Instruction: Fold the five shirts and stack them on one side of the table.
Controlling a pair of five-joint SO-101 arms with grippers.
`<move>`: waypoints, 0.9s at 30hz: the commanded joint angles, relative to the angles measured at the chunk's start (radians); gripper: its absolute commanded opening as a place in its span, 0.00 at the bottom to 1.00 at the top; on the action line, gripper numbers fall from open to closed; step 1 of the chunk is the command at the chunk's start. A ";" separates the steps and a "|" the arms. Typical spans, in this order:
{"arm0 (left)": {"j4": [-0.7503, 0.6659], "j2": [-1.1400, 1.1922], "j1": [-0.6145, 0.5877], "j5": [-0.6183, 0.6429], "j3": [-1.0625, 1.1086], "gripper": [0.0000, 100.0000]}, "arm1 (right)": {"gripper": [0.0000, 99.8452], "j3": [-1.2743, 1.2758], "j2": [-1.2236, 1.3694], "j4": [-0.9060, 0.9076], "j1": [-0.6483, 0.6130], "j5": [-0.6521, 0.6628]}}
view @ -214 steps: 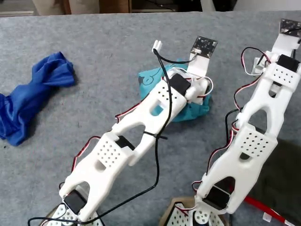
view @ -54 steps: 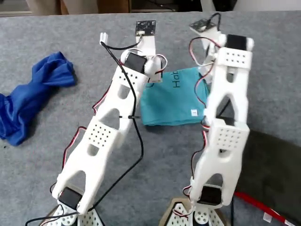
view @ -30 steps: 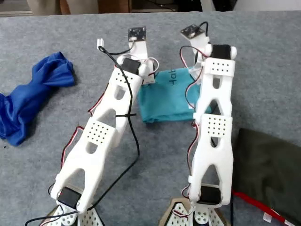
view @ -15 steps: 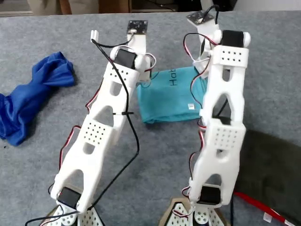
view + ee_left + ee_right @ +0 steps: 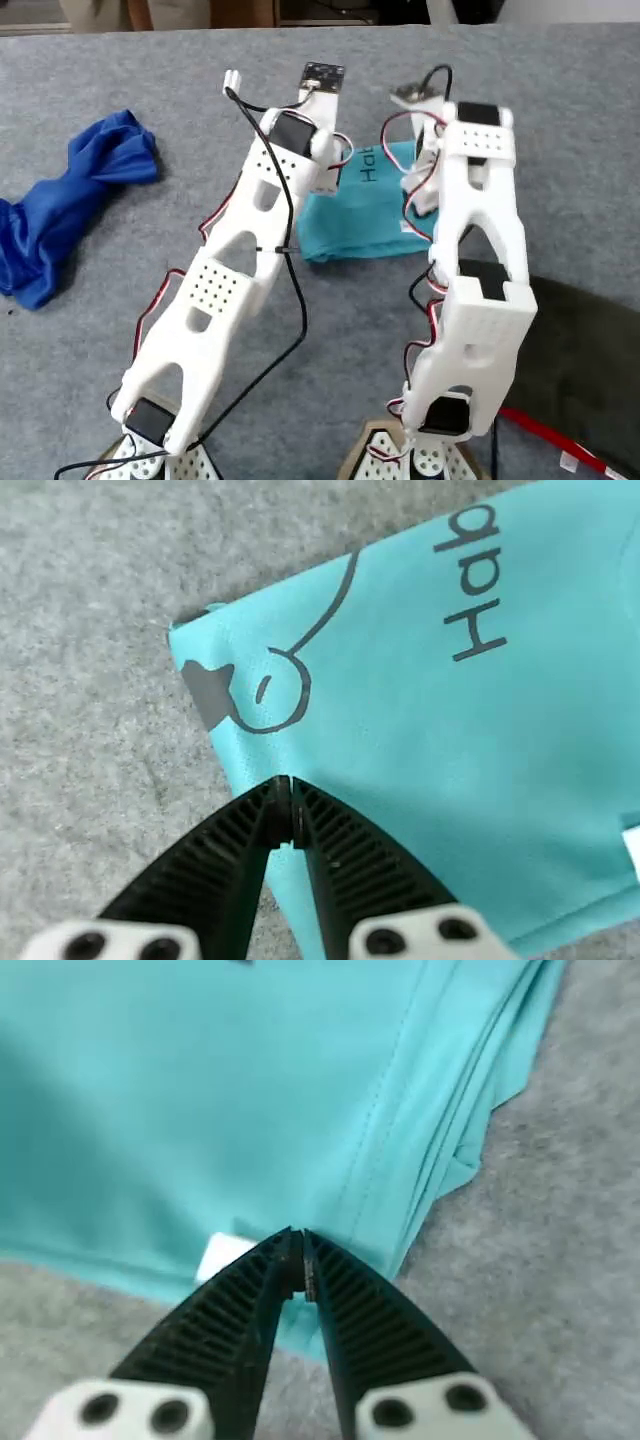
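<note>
Shirt status: teal shirt (image 5: 365, 215) lies folded flat mid-tabletop, nearer the far edge, between the two arms. Left gripper (image 5: 283, 818) sits right on its left folded edge, beside the printed loop near that corner. Jaws are clenched tip to tip; can't tell if any fabric is pinched between them. Right gripper (image 5: 298, 1260) is over the opposite side, just beside the white label (image 5: 225, 1257) and a seam line, jaws also closed tight, and again no way to say if they hold cloth. On that side the shirt's edge shows several stacked layers, slightly fanned, not flush. The near edge looks straight.

Blue shirt (image 5: 70, 200) is crumpled at the left edge of the tabletop (image 5: 150, 60), well apart from the teal one, with a wide stretch of grey surface between it and the left arm (image 5: 250, 250). Dark shirt (image 5: 590, 350) lies at the right edge towards the near corner, partly behind the right arm (image 5: 475, 250), near but not touching the teal one. Red strip (image 5: 545, 435) runs along its near side. A grey band runs beyond the teal shirt to the far edge.
</note>
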 commanded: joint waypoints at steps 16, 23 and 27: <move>-0.011 0.022 -0.032 0.000 -0.086 0.02 | 0.00 -0.124 -0.102 0.048 0.041 0.031; -0.012 -0.007 -0.078 0.000 -0.086 0.09 | 0.01 -0.240 -0.127 0.207 0.044 -0.005; -0.014 -0.007 -0.109 0.005 -0.084 0.20 | 0.08 -0.219 -0.124 0.252 0.048 -0.034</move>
